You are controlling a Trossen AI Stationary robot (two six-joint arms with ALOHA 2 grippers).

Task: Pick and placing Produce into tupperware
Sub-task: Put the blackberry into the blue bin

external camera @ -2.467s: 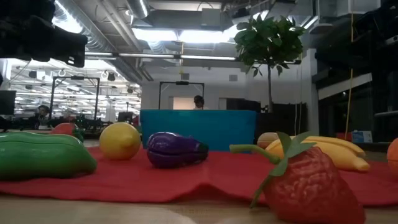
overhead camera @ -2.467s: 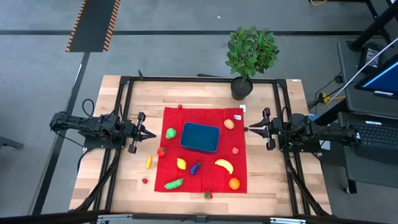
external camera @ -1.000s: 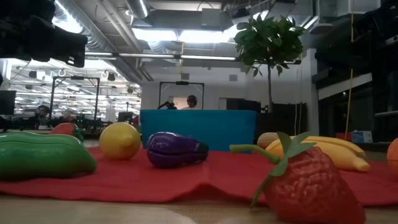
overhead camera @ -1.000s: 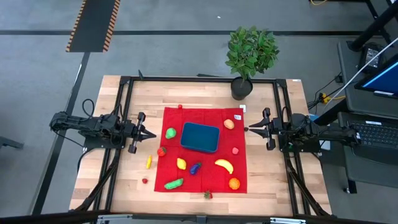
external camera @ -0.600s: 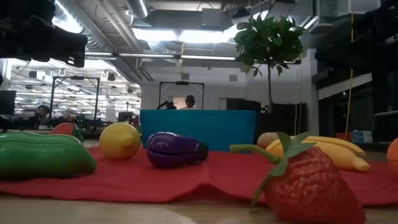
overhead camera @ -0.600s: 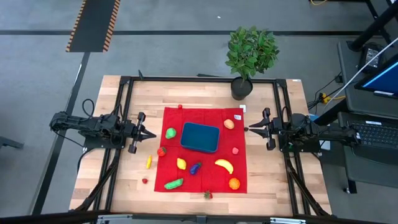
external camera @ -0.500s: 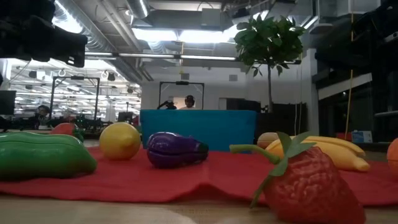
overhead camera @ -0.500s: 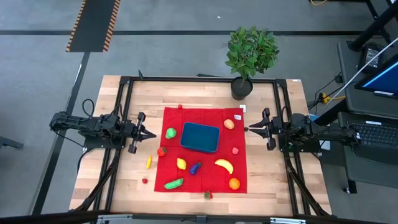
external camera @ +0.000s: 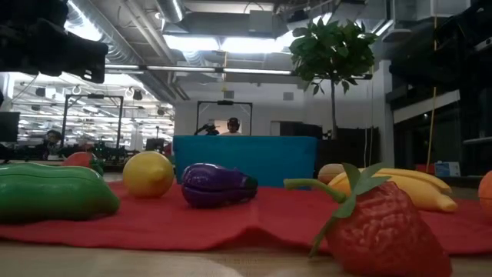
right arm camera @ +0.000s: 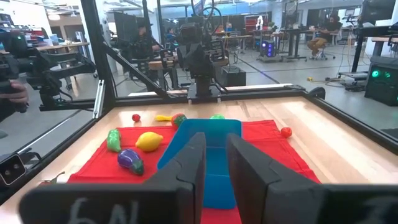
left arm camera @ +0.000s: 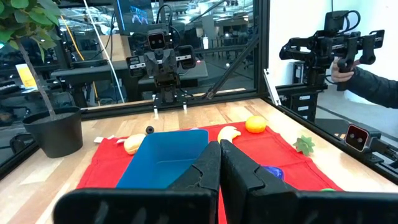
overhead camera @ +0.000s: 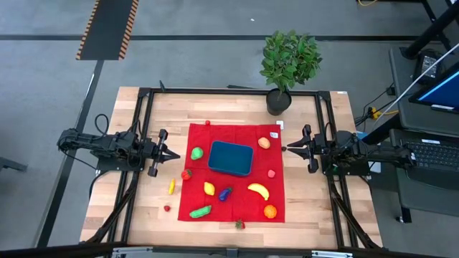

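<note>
High view shows the teal tupperware [overhead camera: 231,158] empty near the middle of the red cloth [overhead camera: 236,208], with every toy piece outside it. The left gripper [overhead camera: 174,154] rests at the cloth's left edge and the right gripper [overhead camera: 285,149] at its right edge; the left has its fingers pressed together, the right has its fingers slightly apart, and both carry nothing.

The produce is scattered. On the cloth lie a green fruit [overhead camera: 196,153], a lemon [overhead camera: 209,188], a purple eggplant [overhead camera: 225,193], a banana [overhead camera: 258,190], a green cucumber [overhead camera: 200,211], an orange [overhead camera: 270,211] and an orange-coloured fruit [overhead camera: 264,142] beside the container. A small yellow piece [overhead camera: 171,187] and a tiny red one [overhead camera: 167,208] sit off the cloth on the bare table [overhead camera: 115,215], and a strawberry [overhead camera: 239,224] lies at the cloth's front edge.

Several risks seem likely from here. A gripper descending without first spreading its fingers would shove a piece rather than take it, and the round lemon or orange could roll away. The lemon and eggplant lie close together, so a reach for one may knock the other. The low view shows a ripple in the cloth near the strawberry, and fingers dragging there could bunch the fabric and shift the pieces on it. The shallow container may slide if its rim is bumped. Both arms heading for it together could collide above it.
</note>
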